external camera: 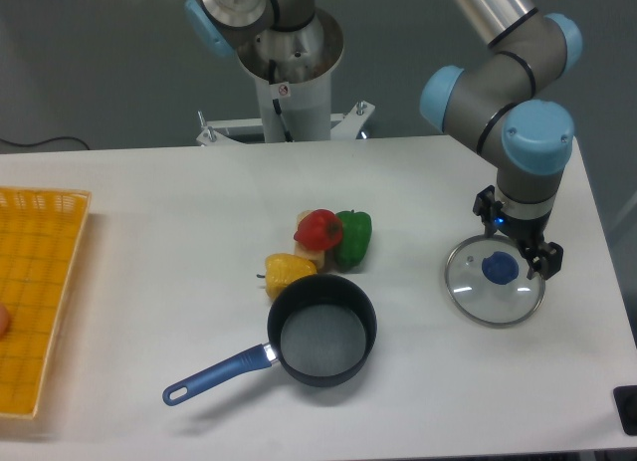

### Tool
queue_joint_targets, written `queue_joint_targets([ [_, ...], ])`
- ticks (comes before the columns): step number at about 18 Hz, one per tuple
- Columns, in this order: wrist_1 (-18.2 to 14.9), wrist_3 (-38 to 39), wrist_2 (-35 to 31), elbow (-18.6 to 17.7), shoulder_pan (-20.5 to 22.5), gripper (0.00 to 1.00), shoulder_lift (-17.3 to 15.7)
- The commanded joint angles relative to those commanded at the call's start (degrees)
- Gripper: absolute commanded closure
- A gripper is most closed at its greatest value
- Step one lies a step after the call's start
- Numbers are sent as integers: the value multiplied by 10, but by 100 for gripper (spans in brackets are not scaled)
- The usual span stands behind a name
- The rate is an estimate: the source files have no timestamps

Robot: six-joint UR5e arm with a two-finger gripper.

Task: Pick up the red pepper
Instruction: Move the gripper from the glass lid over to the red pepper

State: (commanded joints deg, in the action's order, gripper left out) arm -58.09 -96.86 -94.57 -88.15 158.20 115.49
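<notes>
Glossy red toy pepper sits well apart, image-left of the claw (empty, fingers spread over a glass lid).

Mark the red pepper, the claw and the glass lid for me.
red pepper (318, 228), fixed camera, middle of its glossy body
claw (525, 252), fixed camera, between its fingertips
glass lid (470, 285), fixed camera, left part of the glass
</notes>
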Motion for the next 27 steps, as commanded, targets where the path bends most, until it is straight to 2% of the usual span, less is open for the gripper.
queue_joint_targets([
  [4, -1, 3, -5, -8, -16, 0, -16],
  [9, 6, 68, 35, -70, -27, 0, -45],
  [12, 3, 96, 30, -86, -47, 0, -61],
  [14, 3, 147, 30, -104, -60, 0, -72],
  [17, 3, 198, 33, -147, -63, 0, -93],
  [20, -2, 259, 26, -155, -87, 0, -97],
  [23, -5, 252, 18, -157, -111, 0, -103],
  [27, -67, 198, 7, -139, -141, 0, -112],
])
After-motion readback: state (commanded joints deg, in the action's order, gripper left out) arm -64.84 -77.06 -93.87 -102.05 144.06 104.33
